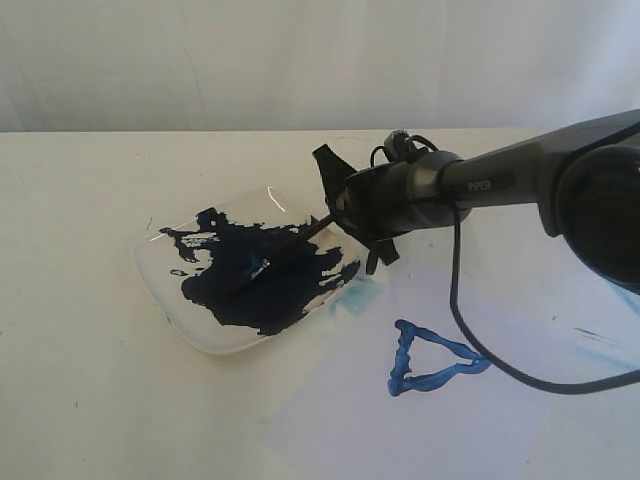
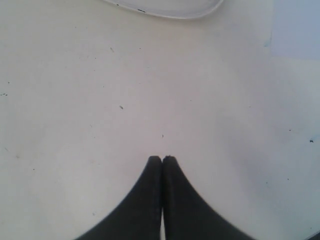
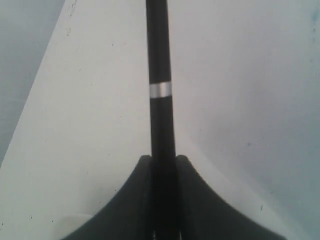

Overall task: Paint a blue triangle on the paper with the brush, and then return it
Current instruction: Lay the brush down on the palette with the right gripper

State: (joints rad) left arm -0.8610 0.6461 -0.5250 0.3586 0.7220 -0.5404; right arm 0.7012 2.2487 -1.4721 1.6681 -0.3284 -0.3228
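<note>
The brush [image 1: 268,259] slants down into the clear dish, its tip lost in the dark paint. My right gripper [image 1: 350,212] is shut on its black handle at the dish's right edge. In the right wrist view the handle [image 3: 160,55] with its pale ring runs straight out from between the right gripper's [image 3: 163,159] fingers. The blue triangle [image 1: 432,360] is a thick glossy outline on the paper [image 1: 520,425], to the right of and nearer than the dish. My left gripper [image 2: 162,158] is shut on nothing over bare table; the exterior view does not show it.
The clear square dish [image 1: 160,290] holds a dark navy paint puddle [image 1: 250,280]; its rim [image 2: 165,11] shows in the left wrist view. Pale blue smears [image 1: 358,296] mark the paper by the dish. A black cable [image 1: 455,300] hangs from the right arm over the paper.
</note>
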